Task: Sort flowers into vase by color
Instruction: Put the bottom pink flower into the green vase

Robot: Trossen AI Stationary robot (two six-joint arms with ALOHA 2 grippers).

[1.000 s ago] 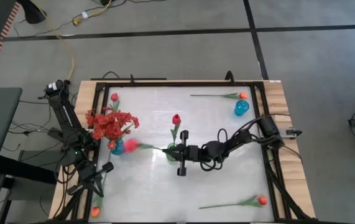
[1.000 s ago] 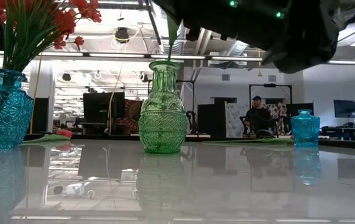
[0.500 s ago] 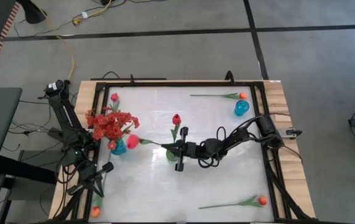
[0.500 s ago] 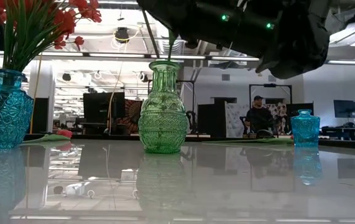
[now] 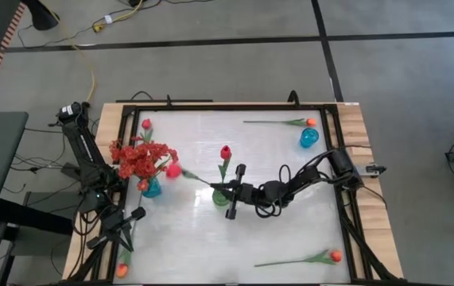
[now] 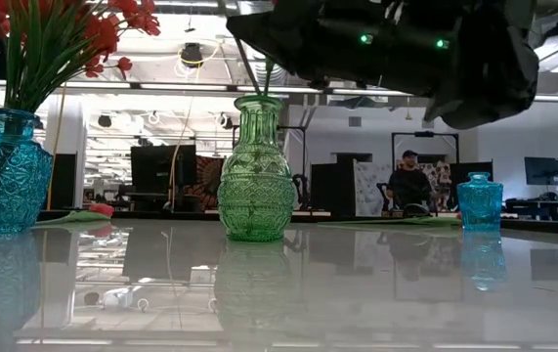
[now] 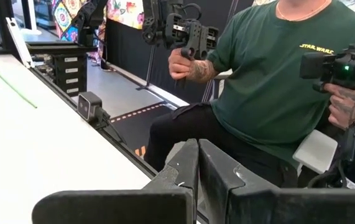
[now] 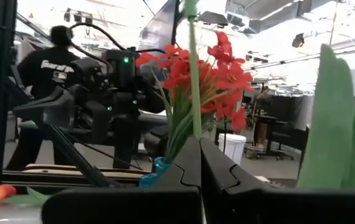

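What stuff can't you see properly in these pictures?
- Low view: the right arm's dark body hides the tops of the stems above the green vase.
- High view: the same arm covers most of that vase, so how far the held tulip reaches into it cannot be told.
- Right wrist view: the stem runs off the top edge, bloom cut off.
- Left wrist view: the left claw faces a seated person, not the flowers.
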